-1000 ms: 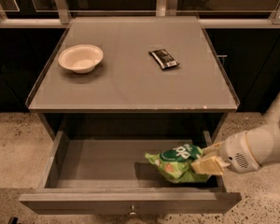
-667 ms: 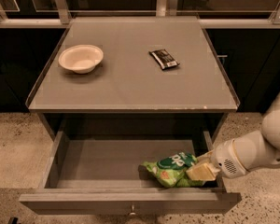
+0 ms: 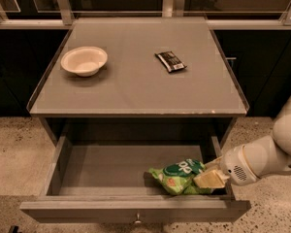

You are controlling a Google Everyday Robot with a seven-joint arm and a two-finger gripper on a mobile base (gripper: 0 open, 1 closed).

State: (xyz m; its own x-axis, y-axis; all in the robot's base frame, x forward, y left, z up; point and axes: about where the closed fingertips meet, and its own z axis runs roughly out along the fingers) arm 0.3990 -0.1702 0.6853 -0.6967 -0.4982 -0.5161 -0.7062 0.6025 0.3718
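Note:
A green chip bag (image 3: 177,176) lies inside the open drawer (image 3: 87,169), at its front right corner. My gripper (image 3: 207,177) reaches in from the right, low in the drawer, and its pale fingers (image 3: 211,179) press against the bag's right end. The white arm (image 3: 262,159) comes in over the drawer's right side. On the counter top (image 3: 136,76) above stand a white bowl (image 3: 84,60) at the left and a dark snack packet (image 3: 170,61) right of the middle.
The drawer's front panel (image 3: 136,211) with a small knob juts out toward the camera. Dark cabinets flank the counter on both sides. A speckled floor (image 3: 14,154) lies to the left and right of the drawer.
The gripper and the chip bag have sunk lower into the drawer, down to its floor at the front right.

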